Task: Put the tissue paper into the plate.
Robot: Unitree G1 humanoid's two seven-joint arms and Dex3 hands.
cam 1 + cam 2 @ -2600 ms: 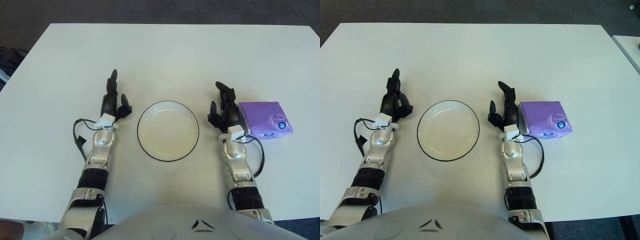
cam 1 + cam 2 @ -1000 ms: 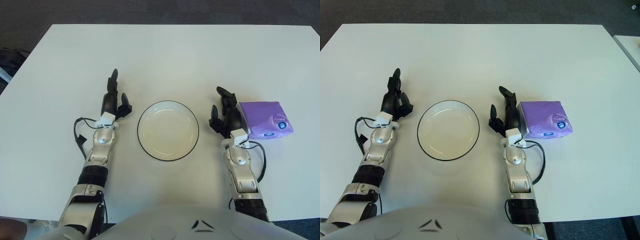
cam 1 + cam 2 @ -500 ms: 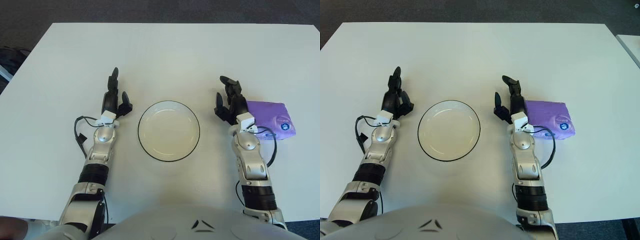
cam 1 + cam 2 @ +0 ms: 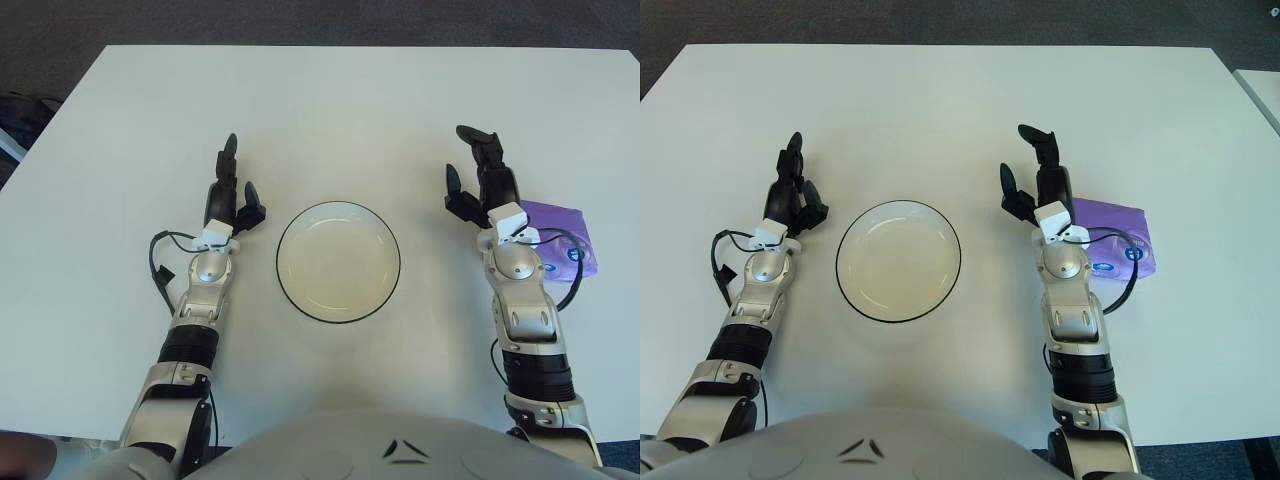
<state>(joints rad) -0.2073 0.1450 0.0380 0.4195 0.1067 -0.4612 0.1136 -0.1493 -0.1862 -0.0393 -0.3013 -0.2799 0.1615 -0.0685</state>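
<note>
A purple tissue pack (image 4: 1122, 237) lies on the white table at the right, partly hidden behind my right wrist. A white plate (image 4: 338, 261) with a dark rim sits in the middle, with nothing in it. My right hand (image 4: 482, 178) is raised a little above the table, just left of the pack, fingers spread and holding nothing. My left hand (image 4: 228, 195) rests on the table left of the plate, fingers relaxed and empty.
The white table (image 4: 330, 120) stretches far back behind the plate. A black cable (image 4: 158, 270) loops beside my left wrist. Dark floor shows beyond the far table edge.
My right hand has lifted and moved right and farther back, coming over the left side of the tissue pack and covering more of it. The left hand and plate have not moved.
</note>
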